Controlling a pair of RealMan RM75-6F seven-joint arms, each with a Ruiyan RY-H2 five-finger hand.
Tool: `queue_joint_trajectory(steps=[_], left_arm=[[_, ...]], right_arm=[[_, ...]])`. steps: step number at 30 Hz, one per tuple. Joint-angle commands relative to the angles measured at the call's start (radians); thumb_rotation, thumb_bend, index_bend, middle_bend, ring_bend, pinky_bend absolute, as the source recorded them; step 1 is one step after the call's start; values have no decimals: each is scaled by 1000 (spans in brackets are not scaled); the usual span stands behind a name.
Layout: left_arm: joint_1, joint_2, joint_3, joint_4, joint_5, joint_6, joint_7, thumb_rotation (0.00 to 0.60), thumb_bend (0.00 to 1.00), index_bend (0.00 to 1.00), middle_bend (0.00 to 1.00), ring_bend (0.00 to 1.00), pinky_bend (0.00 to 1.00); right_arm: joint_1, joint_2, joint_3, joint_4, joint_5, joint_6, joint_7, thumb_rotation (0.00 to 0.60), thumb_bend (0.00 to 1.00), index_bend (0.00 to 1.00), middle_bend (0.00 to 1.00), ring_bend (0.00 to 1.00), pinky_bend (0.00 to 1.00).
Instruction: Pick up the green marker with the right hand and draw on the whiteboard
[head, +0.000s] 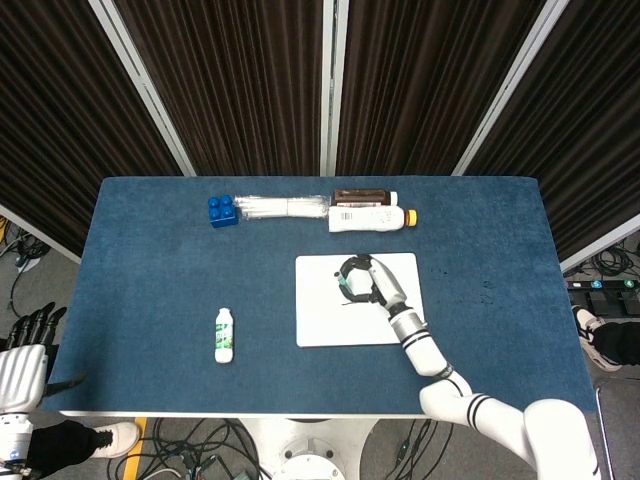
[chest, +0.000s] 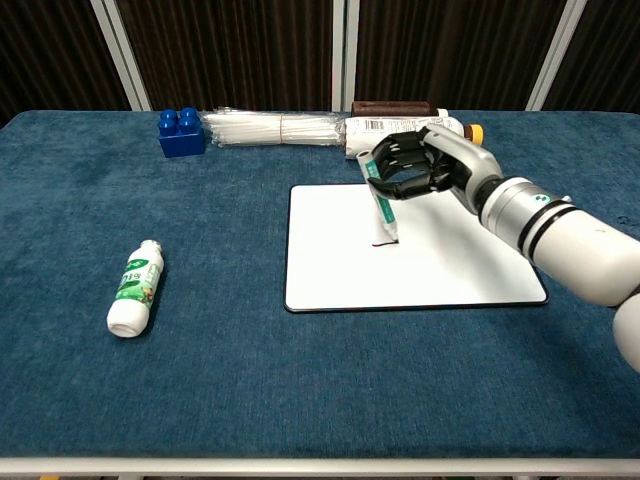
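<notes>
My right hand (chest: 415, 168) (head: 364, 281) grips the green marker (chest: 382, 204) above the whiteboard (chest: 450, 270) (head: 325, 325). The marker stands nearly upright with its tip down on the board's left-centre, next to a short dark line drawn there. In the head view the hand hides most of the marker. My left hand (head: 28, 352) hangs off the table's left edge at the lower left of the head view, fingers apart and holding nothing; the chest view does not show it.
A small white bottle with a green label (chest: 135, 288) lies front left. Along the back edge sit a blue block (chest: 181, 131), a bundle of clear straws (chest: 275, 128), a brown bottle (chest: 392, 107) and a white bottle with an orange cap (head: 371, 219).
</notes>
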Motion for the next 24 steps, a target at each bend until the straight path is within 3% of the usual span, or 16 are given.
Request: queue_joint_trajectory(steps=[1, 8, 24], left_arm=[[-4, -3, -1, 5, 3, -4, -5, 600, 0, 92, 0, 0, 0], [-7, -6, -2, 11, 9, -2, -8, 600, 0, 91, 0, 0, 0], [6, -5, 3, 19, 0, 1, -22, 600, 0, 91, 0, 0, 0]], right_arm=[[-35, 50, -18, -59, -4, 26, -22, 600, 543, 690, 605, 348, 116], [-27, 61, -16, -141, -14, 34, -25, 600, 541, 691, 601, 346, 117], [12, -44, -11, -34, 4, 6, -48, 600, 541, 691, 599, 347, 116]])
